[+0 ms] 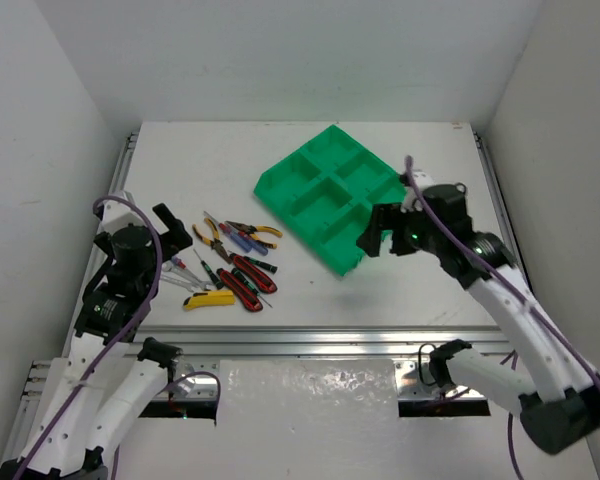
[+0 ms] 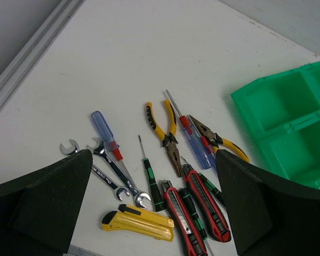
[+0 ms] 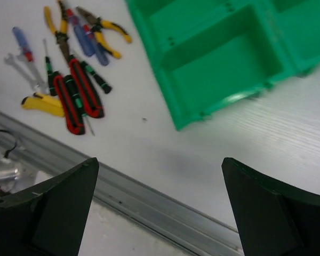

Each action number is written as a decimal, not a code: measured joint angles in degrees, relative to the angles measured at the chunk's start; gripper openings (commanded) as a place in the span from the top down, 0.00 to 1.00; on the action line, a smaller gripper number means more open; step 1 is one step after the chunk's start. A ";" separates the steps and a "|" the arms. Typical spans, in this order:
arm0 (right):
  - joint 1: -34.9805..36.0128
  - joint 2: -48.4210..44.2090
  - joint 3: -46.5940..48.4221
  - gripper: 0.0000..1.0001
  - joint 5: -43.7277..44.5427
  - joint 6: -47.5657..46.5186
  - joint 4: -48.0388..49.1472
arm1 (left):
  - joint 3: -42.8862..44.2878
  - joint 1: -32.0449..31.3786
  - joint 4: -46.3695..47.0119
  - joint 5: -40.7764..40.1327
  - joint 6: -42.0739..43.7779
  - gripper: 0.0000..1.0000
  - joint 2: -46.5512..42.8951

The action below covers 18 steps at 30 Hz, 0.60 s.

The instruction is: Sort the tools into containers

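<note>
The tools lie in a loose cluster on the left of the white table (image 1: 230, 262). In the left wrist view I see a yellow utility knife (image 2: 138, 223), two metal wrenches (image 2: 114, 176), a blue-handled screwdriver (image 2: 104, 133), yellow-handled pliers (image 2: 168, 138), a thin green-and-black screwdriver (image 2: 152, 184) and two red-and-black knives (image 2: 202, 208). The green organizer tray (image 1: 330, 195) sits to the right of them, its compartments showing empty. My left gripper (image 1: 175, 228) is open and empty, hovering just left of the cluster (image 2: 152, 160). My right gripper (image 1: 378, 232) is open and empty, above the table at the tray's near right edge (image 3: 160, 162).
An aluminium rail (image 1: 310, 345) runs along the table's near edge; it also shows in the right wrist view (image 3: 149, 202). White walls enclose the table on the left, back and right. A second pair of yellow pliers (image 2: 218, 141) lies nearest the tray (image 2: 288, 122).
</note>
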 measured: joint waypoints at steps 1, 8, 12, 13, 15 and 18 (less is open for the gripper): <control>1.77 4.31 1.75 0.01 -0.98 0.48 1.40 | 0.00 0.04 0.00 -0.02 0.00 0.01 0.17; 21.38 39.36 22.05 0.19 3.41 -0.37 5.11 | 0.00 0.50 -0.02 -0.42 -0.11 0.01 1.01; 29.09 59.32 39.45 0.31 9.18 -2.54 2.27 | 0.00 0.52 0.00 -0.52 -0.39 0.01 1.01; 30.64 63.56 43.17 0.33 10.34 -2.99 2.21 | 0.00 0.52 0.00 -0.52 -0.42 0.01 1.07; 33.44 72.08 50.75 0.40 13.14 -4.26 0.31 | 0.00 0.52 0.00 -0.52 -0.42 0.01 1.16; 35.74 79.34 56.39 0.45 14.49 -5.31 -1.97 | 0.00 0.52 0.00 -0.48 -0.44 0.01 1.27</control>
